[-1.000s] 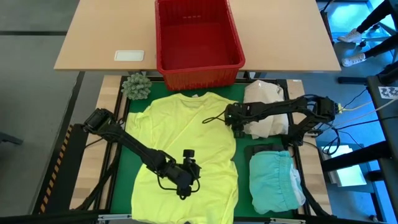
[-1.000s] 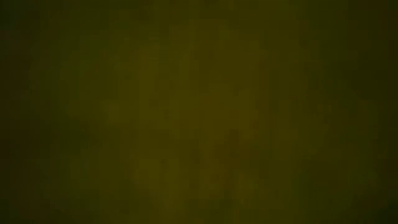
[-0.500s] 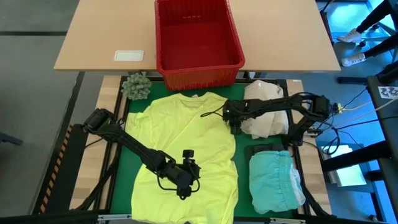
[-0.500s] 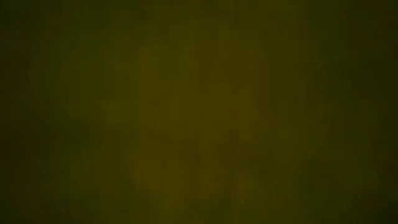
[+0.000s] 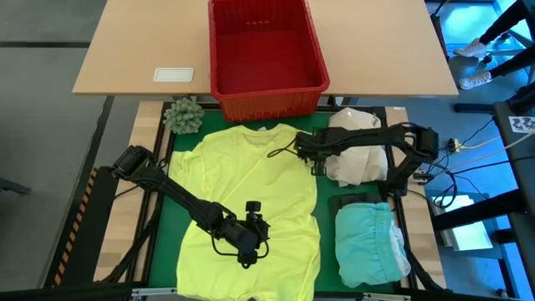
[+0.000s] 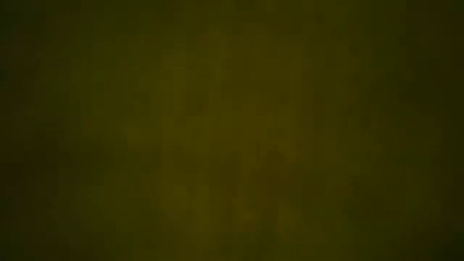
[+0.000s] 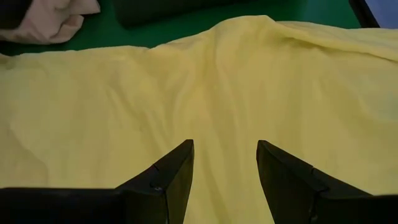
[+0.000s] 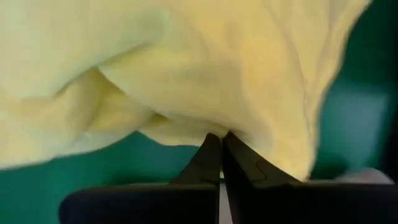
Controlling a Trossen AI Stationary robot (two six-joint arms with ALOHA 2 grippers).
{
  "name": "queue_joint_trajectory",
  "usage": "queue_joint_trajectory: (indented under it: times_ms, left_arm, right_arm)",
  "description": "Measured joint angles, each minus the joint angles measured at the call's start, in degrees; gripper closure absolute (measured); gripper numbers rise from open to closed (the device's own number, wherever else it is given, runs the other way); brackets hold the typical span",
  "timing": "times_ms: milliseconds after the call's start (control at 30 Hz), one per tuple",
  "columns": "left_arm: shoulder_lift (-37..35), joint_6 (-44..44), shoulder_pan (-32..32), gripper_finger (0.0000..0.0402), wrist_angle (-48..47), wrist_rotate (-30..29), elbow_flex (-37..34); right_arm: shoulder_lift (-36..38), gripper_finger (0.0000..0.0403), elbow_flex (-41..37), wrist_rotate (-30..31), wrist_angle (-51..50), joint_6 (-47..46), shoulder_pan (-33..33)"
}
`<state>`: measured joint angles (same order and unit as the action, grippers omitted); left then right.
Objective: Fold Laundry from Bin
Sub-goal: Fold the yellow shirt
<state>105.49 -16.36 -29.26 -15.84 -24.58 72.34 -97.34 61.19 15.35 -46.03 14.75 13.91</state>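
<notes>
The green desk [image 5: 163, 209] carries the yellow shirt [image 5: 242, 192] spread flat at centre; the red bin [image 5: 266, 54] stands empty at 12 o'clock, and folded turquoise laundry [image 5: 368, 242] lies at 4 o'clock.

Check the right gripper [image 5: 311, 159] at the shirt's 2 o'clock edge. Its fingers are pressed together on a thin fold of yellow cloth. The bite looks shallow; a quick pull may slip the hem free.

The left gripper [image 5: 249, 244] hangs over the shirt near 6 o'clock, fingers spread, holding nothing.

Only the right wrist view shows the pinch. The high view alone shows the layout. The low view is dark.
</notes>
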Motion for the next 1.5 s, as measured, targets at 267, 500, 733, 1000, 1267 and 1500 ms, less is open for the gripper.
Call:
queue_joint_trajectory:
  times_ms: [267,500,733,1000,1267,1500]
  left_arm:
    - [0.00,0.00,0.00,0.0231,-0.26,-0.26,0.00]
    - [-0.61,-1.50,-0.99,0.0231,-5.22,-2.90,0.00]
    - [-4.15,-7.87,-3.74,0.0231,-16.29,-8.11,0.00]
    - [-10.03,-19.25,-8.10,0.0231,-30.10,-16.15,0.00]
    - [-11.80,-28.46,-11.60,0.0231,-39.28,-19.48,0.00]
    - [-11.80,-34.41,-12.59,0.0231,-44.92,-19.37,0.00]
  right_arm:
    - [1.64,0.0400,11.29,3.10,-8.35,-1.54,-5.64]
    - [1.75,0.0401,19.38,-1.64,-4.26,-0.32,-7.70]
    - [1.76,0.0402,22.24,-9.90,6.03,2.61,-7.50]
    - [1.03,0.0402,22.38,-20.58,19.05,3.55,-7.52]
    - [-5.62,0.0403,22.38,-25.95,32.14,2.40,-7.52]
    - [-13.41,0.0403,22.38,-25.93,38.16,1.91,-7.52]
